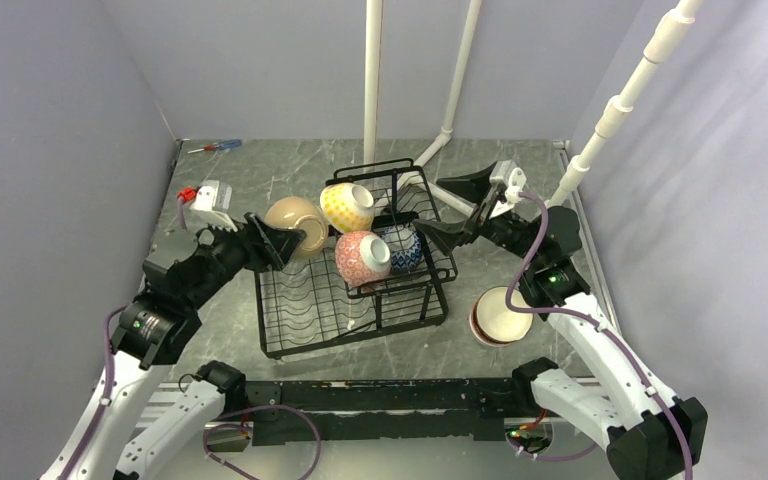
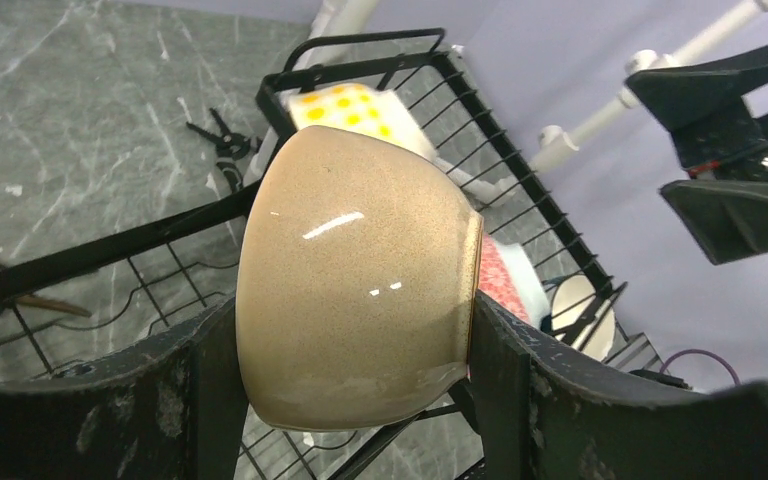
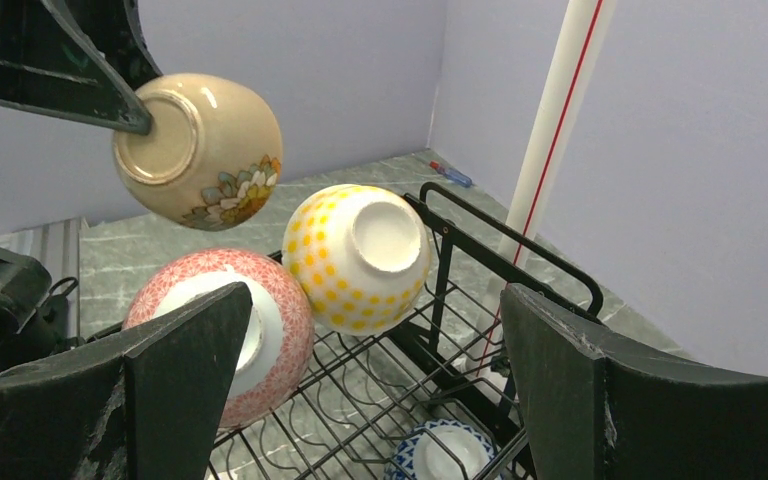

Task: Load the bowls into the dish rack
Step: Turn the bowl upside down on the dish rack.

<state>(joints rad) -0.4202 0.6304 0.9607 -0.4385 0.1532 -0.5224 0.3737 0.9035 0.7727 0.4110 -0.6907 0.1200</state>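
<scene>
The black wire dish rack (image 1: 305, 318) stands mid-table. My left gripper (image 1: 290, 238) is shut on a tan bowl (image 1: 296, 220), held on its side above the rack's left part; its rim and base sit between the fingers (image 2: 195, 400). That tan bowl (image 3: 200, 150) carries a flower pattern. In the rack's upper basket lie a yellow dotted bowl (image 1: 347, 206) and a pink-red bowl (image 1: 362, 257), and on the level below a blue-white bowl (image 1: 401, 248). A brown-rimmed bowl (image 1: 500, 315) sits on the table right of the rack. My right gripper (image 3: 375, 370) hangs open and empty over the rack's right side.
White pipes (image 1: 372, 80) rise behind the rack, one slanting at the right (image 1: 615, 110). A red-blue screwdriver (image 1: 215, 146) lies at the back left. A red-and-white fixture (image 1: 206, 196) sits on my left wrist. Grey walls close in both sides.
</scene>
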